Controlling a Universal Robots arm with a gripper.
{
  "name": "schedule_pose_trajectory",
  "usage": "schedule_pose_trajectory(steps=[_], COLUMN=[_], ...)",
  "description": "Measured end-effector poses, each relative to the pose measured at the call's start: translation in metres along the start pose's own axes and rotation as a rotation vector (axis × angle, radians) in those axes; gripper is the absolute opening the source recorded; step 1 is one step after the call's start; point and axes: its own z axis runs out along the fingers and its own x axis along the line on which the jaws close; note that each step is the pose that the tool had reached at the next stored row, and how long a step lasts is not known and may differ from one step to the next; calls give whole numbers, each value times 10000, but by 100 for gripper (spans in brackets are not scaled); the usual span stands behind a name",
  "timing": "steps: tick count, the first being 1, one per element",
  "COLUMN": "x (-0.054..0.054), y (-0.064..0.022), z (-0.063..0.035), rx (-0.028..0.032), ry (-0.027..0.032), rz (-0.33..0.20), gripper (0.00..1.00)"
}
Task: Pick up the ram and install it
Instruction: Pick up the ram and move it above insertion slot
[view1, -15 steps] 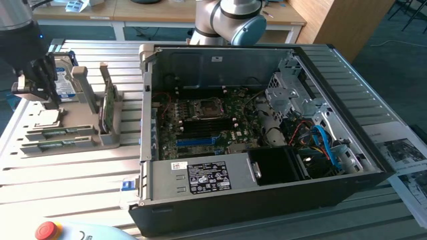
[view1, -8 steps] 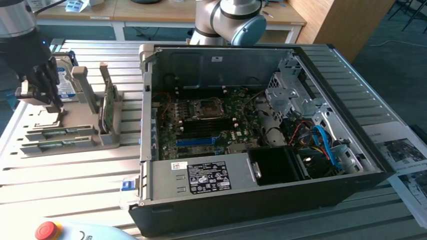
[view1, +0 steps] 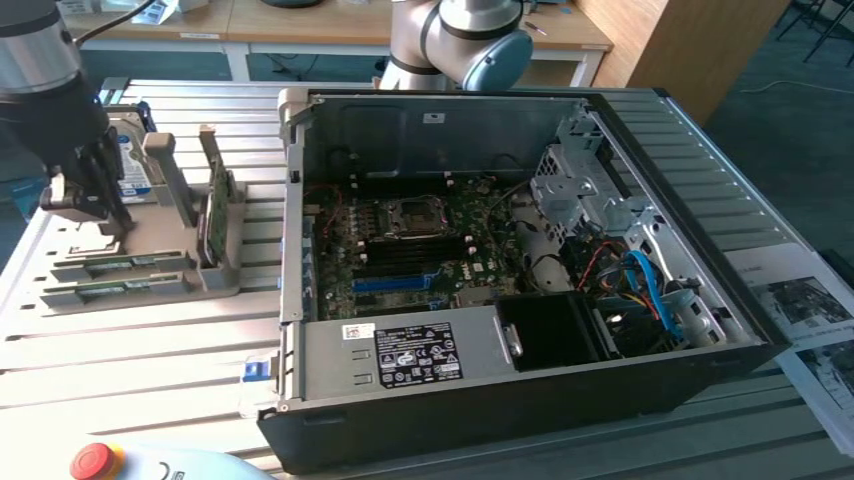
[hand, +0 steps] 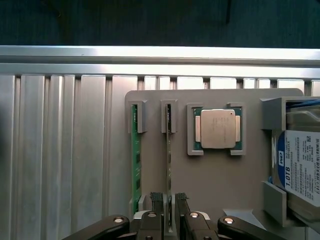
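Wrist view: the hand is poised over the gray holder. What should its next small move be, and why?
Probably lower the hand to the ram. Its open fingers are still above that stick, where it stands on edge in the gray holder, and nothing is gripped yet. The greener ram stick in the neighbouring slot lies outside the fingers.

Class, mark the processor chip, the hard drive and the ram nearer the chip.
processor chip (hand: 216, 129), wrist view, lid centre.
hard drive (hand: 304, 162), wrist view, white label.
ram (hand: 170, 150), wrist view, mid-length of its edge.
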Motion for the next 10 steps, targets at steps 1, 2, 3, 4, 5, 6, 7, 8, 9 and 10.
schedule_pose_trajectory(steps=[1, 2, 3, 4, 5, 6, 7, 8, 9, 10], x=[-1, -1, -2, -3, -3, -4, -4, -5, -5, -5], y=[1, 1, 1, 2, 2, 2, 2, 2, 2, 2], z=[15, 29, 42, 53, 65, 75, 85, 94, 96, 96], rx=[0, 0, 0, 0, 0, -1, -1, 0, -2, -2], ry=[0, 0, 0, 0, 0, 0, 0, 0, 1, 1], rz=[1, 0, 0, 0, 0, -1, 0, 0, 0, 0], gripper=[24, 24, 24, 24, 24, 24, 24, 24, 24, 24])
